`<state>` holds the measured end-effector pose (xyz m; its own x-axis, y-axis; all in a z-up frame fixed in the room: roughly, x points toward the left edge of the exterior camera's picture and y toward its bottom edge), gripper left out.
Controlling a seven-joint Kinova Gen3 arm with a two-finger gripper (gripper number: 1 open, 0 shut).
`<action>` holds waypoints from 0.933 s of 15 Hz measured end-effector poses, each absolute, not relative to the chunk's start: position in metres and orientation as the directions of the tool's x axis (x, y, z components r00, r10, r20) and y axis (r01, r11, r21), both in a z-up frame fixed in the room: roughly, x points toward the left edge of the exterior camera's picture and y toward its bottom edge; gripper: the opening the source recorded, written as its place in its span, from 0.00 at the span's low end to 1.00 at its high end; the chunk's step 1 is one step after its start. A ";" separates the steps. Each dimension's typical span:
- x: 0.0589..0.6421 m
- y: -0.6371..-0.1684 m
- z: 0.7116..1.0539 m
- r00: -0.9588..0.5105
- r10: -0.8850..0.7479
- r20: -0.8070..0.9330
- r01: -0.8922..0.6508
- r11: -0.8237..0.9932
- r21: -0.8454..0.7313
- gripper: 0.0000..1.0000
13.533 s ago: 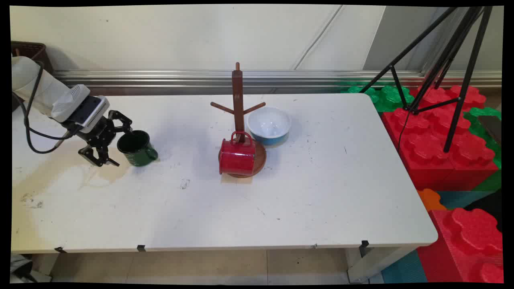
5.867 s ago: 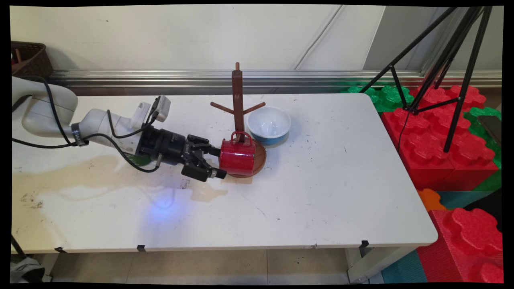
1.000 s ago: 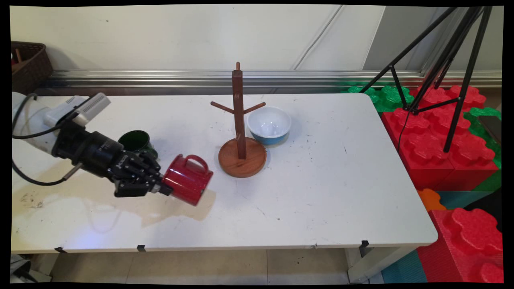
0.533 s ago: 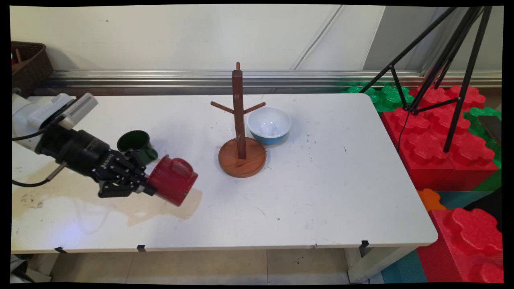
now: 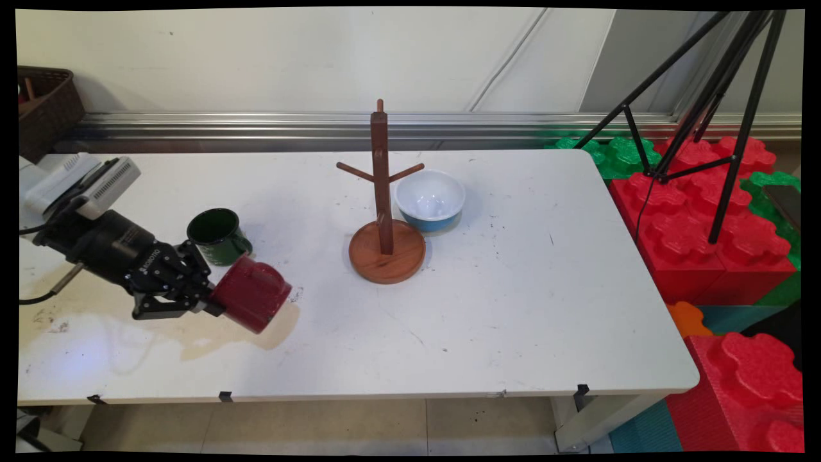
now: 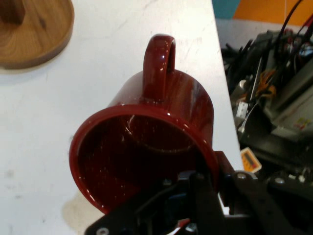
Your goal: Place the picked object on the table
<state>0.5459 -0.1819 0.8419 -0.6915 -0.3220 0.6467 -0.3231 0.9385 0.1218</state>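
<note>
My gripper (image 5: pixel 206 301) is shut on the rim of a red mug (image 5: pixel 251 301), which hangs on its side just above the table at the front left. In the hand view the red mug (image 6: pixel 146 147) fills the middle, mouth toward the camera, handle pointing away, with one finger inside the rim and one outside. A dark green mug (image 5: pixel 217 236) stands upright on the table just behind the red one. The wooden mug tree (image 5: pixel 383 192) stands at the table's middle, its pegs bare; its round base (image 6: pixel 34 29) shows at the hand view's upper left.
A white bowl with a blue outside (image 5: pixel 430 200) sits right of the mug tree. Large red and green toy blocks (image 5: pixel 705 218) and a black tripod (image 5: pixel 725 96) stand beyond the table's right edge. A brown basket (image 5: pixel 45 96) is at the back left.
The red mug went from the mug tree's base into my grip. In the last second the arm has carried it left and toward the front, and the mug's handle is still on its upper side.
</note>
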 end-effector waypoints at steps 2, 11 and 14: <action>0.550 -0.181 0.843 -0.713 -0.310 0.628 -0.317 0.943 0.105 0.00; 0.566 -0.180 0.850 -0.804 -0.247 0.541 -0.281 0.960 0.020 0.00; 0.569 -0.180 0.851 -0.825 -0.230 0.516 -0.271 0.963 -0.004 0.00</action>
<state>0.5691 -0.1804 0.8506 -0.8254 -0.2298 0.5156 -0.2706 0.9627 -0.0041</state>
